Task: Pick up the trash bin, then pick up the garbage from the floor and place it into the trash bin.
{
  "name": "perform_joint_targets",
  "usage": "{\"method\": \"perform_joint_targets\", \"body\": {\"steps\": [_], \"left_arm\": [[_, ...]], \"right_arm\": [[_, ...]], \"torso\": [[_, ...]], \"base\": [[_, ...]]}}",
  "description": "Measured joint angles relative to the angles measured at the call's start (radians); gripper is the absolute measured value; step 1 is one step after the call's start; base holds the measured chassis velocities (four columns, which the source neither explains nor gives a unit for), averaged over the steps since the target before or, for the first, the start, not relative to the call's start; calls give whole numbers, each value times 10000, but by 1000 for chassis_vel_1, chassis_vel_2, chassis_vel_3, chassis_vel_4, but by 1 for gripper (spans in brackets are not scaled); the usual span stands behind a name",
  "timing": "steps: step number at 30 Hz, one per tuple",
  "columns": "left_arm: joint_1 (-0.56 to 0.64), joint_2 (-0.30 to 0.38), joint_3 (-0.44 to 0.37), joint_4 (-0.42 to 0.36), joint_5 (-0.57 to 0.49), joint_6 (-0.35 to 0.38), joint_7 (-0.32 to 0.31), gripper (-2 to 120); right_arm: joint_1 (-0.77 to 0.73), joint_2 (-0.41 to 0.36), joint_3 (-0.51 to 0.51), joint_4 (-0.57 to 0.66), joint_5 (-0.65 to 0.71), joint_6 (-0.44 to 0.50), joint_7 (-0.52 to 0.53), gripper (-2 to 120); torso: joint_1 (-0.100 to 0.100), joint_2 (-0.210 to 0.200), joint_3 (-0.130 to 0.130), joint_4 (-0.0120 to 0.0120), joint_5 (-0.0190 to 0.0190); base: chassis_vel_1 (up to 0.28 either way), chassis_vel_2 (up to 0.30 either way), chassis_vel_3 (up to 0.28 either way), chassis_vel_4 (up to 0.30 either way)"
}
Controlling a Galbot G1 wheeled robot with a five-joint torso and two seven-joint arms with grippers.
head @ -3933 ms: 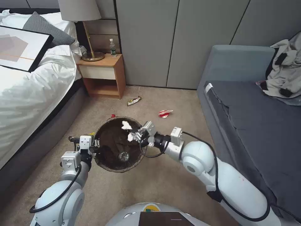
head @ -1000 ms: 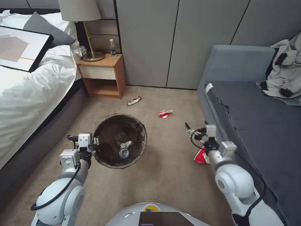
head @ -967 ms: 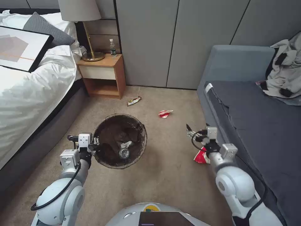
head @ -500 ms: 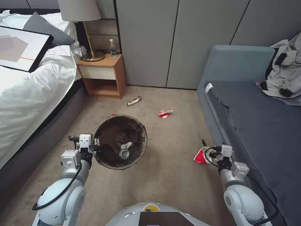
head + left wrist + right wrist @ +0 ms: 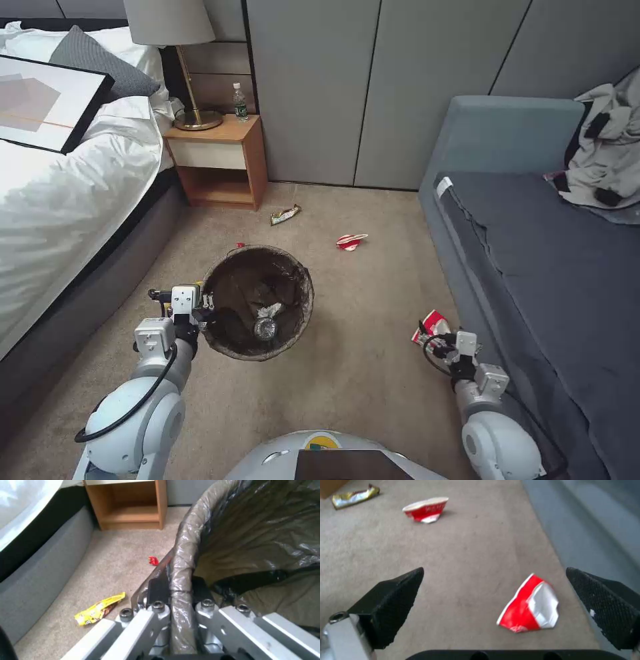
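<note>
Beside the grey sofa base (image 5: 467, 280), your right tool (image 5: 430, 335) has come down low over the beige carpet (image 5: 360, 373) and now hangs with its black fingers (image 5: 391, 602) spread wide and empty, one either side of the crushed red-and-white paper cup (image 5: 530, 608) lying flat near the sofa edge; a second ago that tool was higher and farther forward, so it has swung back and dropped to line up on this piece. Your left tool (image 5: 180, 605) stays clamped on the rim of the small round trash bin with the dark bag liner (image 5: 259, 303), one finger inside the liner and one outside, holding the bin off to the robot's left, well apart from the cup. Inside the bin you can see a clear plastic bottle (image 5: 265, 328) and a scrap of crumpled white paper (image 5: 269, 310), which went in a few seconds back, so the paper is dealt with and the cup by the sofa looks like the current target. Still on the floor are a second crushed red-and-white cup (image 5: 351, 241) farther out, a shiny snack wrapper (image 5: 285, 214) near the wooden nightstand (image 5: 220, 163), a yellow wrapper (image 5: 100, 608) and a small red scrap (image 5: 153, 560) beside the bin. The cup lies flat, so it will likely need a low pinch.
</note>
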Motion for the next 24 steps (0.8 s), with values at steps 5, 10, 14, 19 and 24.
{"method": "perform_joint_targets", "body": {"steps": [5, 10, 14, 19, 24], "left_arm": [[-20, 12, -27, 50, -10, -8, 4, 3], [-42, 14, -4, 86, -12, -13, 13, 3], [-43, 11, 13, 87, -12, -16, 17, 3], [1, 5, 9, 51, -10, -18, 28, 3], [59, -17, -10, -36, -6, -23, 32, 3]], "right_arm": [[94, 17, -223, -444, -53, -42, 1, 100], [276, 56, -243, -740, 74, -175, 12, 100], [522, 51, -218, -950, 236, -338, 50, 100], [877, -7, -233, -1224, 540, -763, 70, 100], [1347, -41, -253, -1552, 590, -942, 133, 100]], "torso": [[0, 0, 1, -1, 0], [0, 0, 1, -1, 0], [0, 0, 1, -1, 0], [0, -1, 1, -1, 0], [0, -1, 1, 1, 0]], "base": [[0, 0, 0, 0], [0, 0, 0, 0], [0, 0, 0, 0], [0, 0, 0, 0], [0, 0, 0, 0]]}}
